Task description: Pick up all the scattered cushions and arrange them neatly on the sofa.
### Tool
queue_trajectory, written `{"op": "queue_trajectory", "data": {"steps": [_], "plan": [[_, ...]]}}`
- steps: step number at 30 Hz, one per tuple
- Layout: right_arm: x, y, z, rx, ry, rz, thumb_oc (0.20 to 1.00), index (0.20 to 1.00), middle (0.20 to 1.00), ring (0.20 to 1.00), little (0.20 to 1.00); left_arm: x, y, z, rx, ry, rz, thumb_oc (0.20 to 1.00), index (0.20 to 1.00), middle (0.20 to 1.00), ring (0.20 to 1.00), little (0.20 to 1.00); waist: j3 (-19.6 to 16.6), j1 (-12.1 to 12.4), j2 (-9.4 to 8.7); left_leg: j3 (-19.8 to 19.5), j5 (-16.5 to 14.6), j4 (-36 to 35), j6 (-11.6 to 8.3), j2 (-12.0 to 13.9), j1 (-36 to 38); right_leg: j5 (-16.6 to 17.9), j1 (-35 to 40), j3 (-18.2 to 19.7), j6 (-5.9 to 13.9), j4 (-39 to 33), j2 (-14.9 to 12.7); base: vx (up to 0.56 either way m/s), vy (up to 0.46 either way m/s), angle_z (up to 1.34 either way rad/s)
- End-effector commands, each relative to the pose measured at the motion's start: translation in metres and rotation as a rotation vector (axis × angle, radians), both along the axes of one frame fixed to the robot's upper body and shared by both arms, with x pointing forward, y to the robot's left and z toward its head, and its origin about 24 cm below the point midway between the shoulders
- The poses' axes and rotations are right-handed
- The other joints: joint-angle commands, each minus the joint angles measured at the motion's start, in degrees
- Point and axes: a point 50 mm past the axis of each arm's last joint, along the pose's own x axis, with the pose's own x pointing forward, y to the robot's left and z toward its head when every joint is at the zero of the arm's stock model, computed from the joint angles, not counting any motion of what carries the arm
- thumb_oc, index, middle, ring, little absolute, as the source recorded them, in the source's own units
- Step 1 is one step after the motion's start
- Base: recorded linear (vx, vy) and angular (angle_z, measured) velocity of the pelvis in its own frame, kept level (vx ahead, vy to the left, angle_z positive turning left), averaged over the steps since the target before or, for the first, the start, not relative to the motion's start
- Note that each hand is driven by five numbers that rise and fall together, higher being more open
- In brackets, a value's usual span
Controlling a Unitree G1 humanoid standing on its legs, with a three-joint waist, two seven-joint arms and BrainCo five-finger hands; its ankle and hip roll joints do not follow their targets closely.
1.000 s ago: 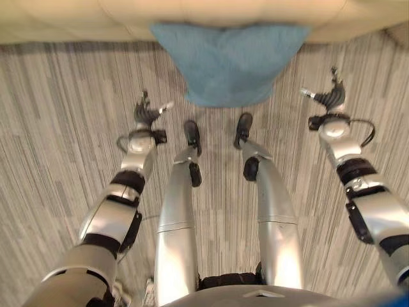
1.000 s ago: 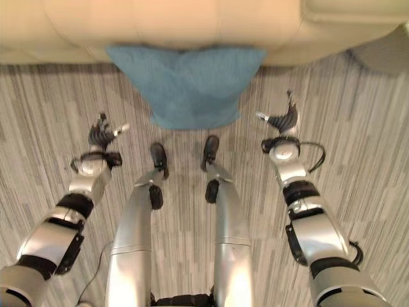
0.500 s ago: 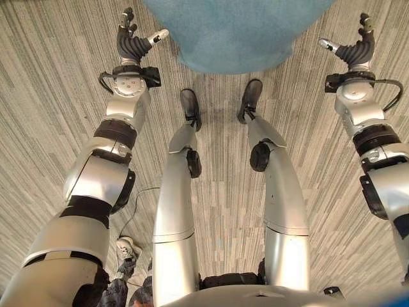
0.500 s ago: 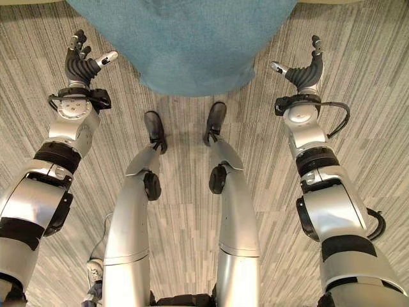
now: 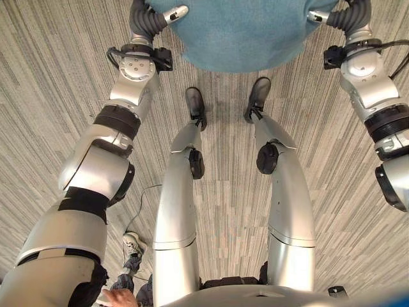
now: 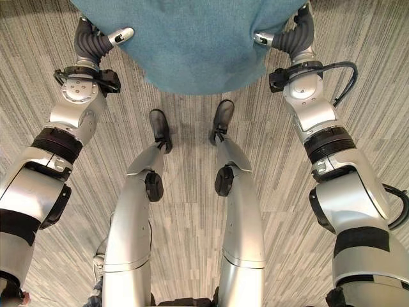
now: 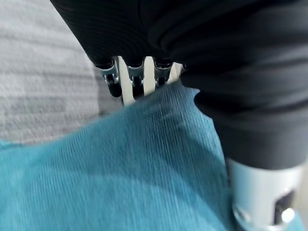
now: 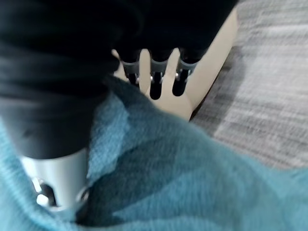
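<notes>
A teal cushion (image 5: pixel 236 32) lies on the floor just ahead of me, its far part cut off by the view's top edge. My left hand (image 5: pixel 144 19) is at the cushion's left edge, thumb laid over the fabric. My right hand (image 5: pixel 351 16) is at the right edge, thumb likewise on top. In the left wrist view the fingers (image 7: pixel 137 79) run straight behind the cushion's (image 7: pixel 120 168) edge. The right wrist view shows straight fingers (image 8: pixel 156 79) behind the cushion (image 8: pixel 192 178) too. Both hands are open, the cushion between thumb and fingers. The beige sofa (image 8: pixel 211 62) stands just past the fingertips.
Grey striped carpet (image 5: pixel 51 96) covers the floor on both sides. A person's hand (image 5: pixel 115 297) and a shoe (image 5: pixel 132 246) show at the lower left, close behind my left arm.
The camera has tipped down and nearer to the cushion. Both hands have moved forward from beside the cushion to its two edges, and their thumbs now lie over the fabric.
</notes>
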Motion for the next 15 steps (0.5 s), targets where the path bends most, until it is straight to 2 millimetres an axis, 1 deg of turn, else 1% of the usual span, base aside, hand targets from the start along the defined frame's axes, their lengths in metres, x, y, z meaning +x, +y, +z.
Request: {"op": "queue_trajectory", "data": {"steps": [1,4,5,6,7,8,9,10,12,13,15], "plan": [[0.003,0.050,-0.036,-0.083,0.073,0.200,1.000,1.000,1.000,1.000,1.000,0.002,-0.001,-0.036,-0.009,0.058,-0.013,1.000,1.000,1.000,1.000,1.000,-7.6,-1.9,2.00,-5.8,-0.6,0.7,-2.88,-0.7,-2.1,-4.7,2.0,3.8,9.39,3.8,1.2,0.00,0.000,0.00],[0.002,0.079,-0.031,-0.111,0.058,0.271,1.000,1.000,1.000,1.000,1.000,0.004,-0.016,-0.032,-0.027,0.054,-0.051,1.000,1.000,1.000,1.000,1.000,-7.7,-1.8,2.08,-5.9,-0.7,1.0,-2.87,-0.8,-2.7,-4.6,1.3,3.8,9.37,4.0,1.4,0.01,-0.013,-0.02],[-0.002,0.104,-0.024,-0.078,0.032,0.350,1.000,1.000,1.000,1.000,1.000,0.004,-0.030,-0.028,-0.047,0.045,-0.099,1.000,1.000,1.000,1.000,1.000,-7.8,-1.8,2.24,-6.1,-0.6,1.1,-2.81,-0.8,-3.2,-4.3,0.6,4.0,9.43,4.0,1.6,0.02,-0.012,-0.03],[-0.002,0.104,-0.024,-0.077,0.032,0.350,1.000,1.000,1.000,1.000,1.000,0.004,-0.030,-0.028,-0.047,0.045,-0.098,1.000,1.000,1.000,1.000,1.000,-7.9,-1.8,2.20,-6.0,-0.7,1.1,-2.81,-0.8,-3.3,-4.3,0.6,4.0,9.43,4.1,1.6,0.02,-0.008,-0.03],[-0.006,0.120,-0.021,-0.040,0.018,0.406,0.536,0.536,0.536,0.536,0.536,0.003,-0.039,-0.023,-0.044,0.033,-0.127,0.944,0.944,0.944,0.944,0.944,-7.9,-1.8,2.33,-6.1,-0.7,1.3,-2.71,-0.7,-3.5,-4.3,0.2,3.9,9.48,4.3,1.8,0.00,0.000,0.00],[-0.010,0.130,-0.016,0.006,0.003,0.451,0.200,0.200,0.200,0.200,0.200,0.002,-0.043,-0.018,-0.049,0.015,-0.142,0.363,0.363,0.363,0.363,0.363,-7.8,-1.8,2.58,-6.0,-0.8,1.7,-2.67,-0.7,-3.6,-4.4,0.2,3.9,9.54,4.4,1.9,0.00,0.000,0.00],[-0.010,0.130,-0.016,0.007,0.003,0.452,0.200,0.200,0.200,0.200,0.200,0.002,-0.043,-0.018,-0.048,0.015,-0.141,0.200,0.200,0.200,0.200,0.200,-7.8,-1.8,2.56,-6.0,-0.9,1.7,-2.67,-0.6,-3.6,-4.4,0.2,3.9,9.54,4.4,1.9,0.00,0.000,0.00],[-0.013,0.137,-0.014,0.054,-0.010,0.486,0.200,0.200,0.200,0.200,0.200,0.001,-0.046,-0.016,-0.068,0.001,-0.154,0.200,0.200,0.200,0.200,0.200,-7.9,-1.8,2.70,-6.1,-0.9,1.8,-2.66,-0.7,-3.7,-4.4,0.2,3.8,9.56,4.5,1.9,0.00,0.000,0.00],[-0.017,0.141,-0.010,0.097,-0.031,0.515,0.200,0.200,0.200,0.200,0.200,-0.001,-0.048,-0.015,-0.107,-0.015,-0.167,0.200,0.200,0.200,0.200,0.200,-8.0,-1.7,2.81,-6.2,-1.0,1.8,-2.66,-0.6,-3.7,-4.5,0.2,3.7,9.53,4.4,2.0,0.00,0.000,0.00],[-0.021,0.144,-0.005,0.140,-0.065,0.539,0.200,0.200,0.200,0.200,0.200,-0.004,-0.049,-0.016,-0.146,-0.027,-0.180,0.200,0.200,0.200,0.200,0.200,-8.5,-1.7,2.88,-6.1,-1.0,1.6,-2.67,-0.6,-3.6,-4.5,0.2,3.6,9.55,4.2,2.1,0.00,0.000,0.00],[-0.024,0.143,-0.003,0.158,-0.092,0.540,0.200,0.200,0.200,0.200,0.200,-0.006,-0.052,-0.018,-0.172,-0.038,-0.196,0.200,0.200,0.200,0.200,0.200,-9.3,-1.8,2.86,-6.0,-0.9,0.9,-2.72,-0.5,-3.5,-4.5,0.2,3.5,9.54,3.9,2.3,0.00,0.000,0.00]]}}
